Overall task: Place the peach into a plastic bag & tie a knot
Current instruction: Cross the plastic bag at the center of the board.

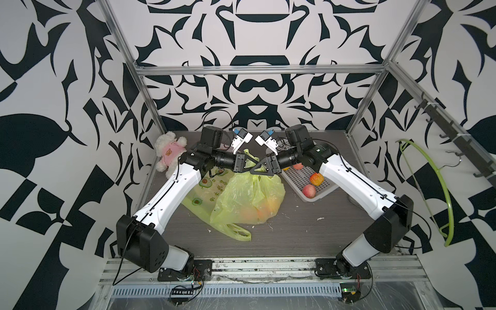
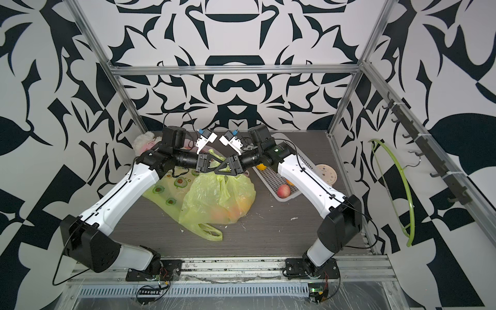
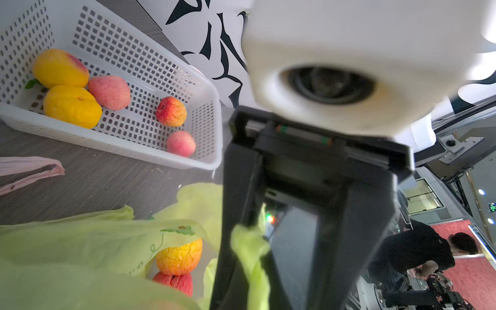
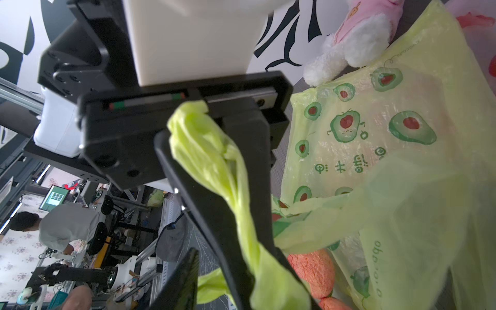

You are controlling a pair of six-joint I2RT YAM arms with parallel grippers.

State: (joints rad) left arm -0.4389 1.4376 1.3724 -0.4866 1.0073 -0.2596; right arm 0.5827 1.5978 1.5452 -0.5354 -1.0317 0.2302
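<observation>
Knotting. Peach [image 3: 179,259] sits inside plastic bag [image 1: 249,198]. Left end effector [image 1: 249,162] clamped on bag handle [image 4: 214,150] above the bag; right end effector [image 1: 255,169] part-spread beside a strand [image 3: 249,249] (grip unconfirmed). Close fully before pulling.

White arms [image 1: 171,193], black joints [image 1: 142,241], thin black cables [image 1: 121,259].

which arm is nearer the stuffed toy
Left. The left arm passes close beside the stuffed toy; the right arm sits beyond the bag, over the basket.
</observation>
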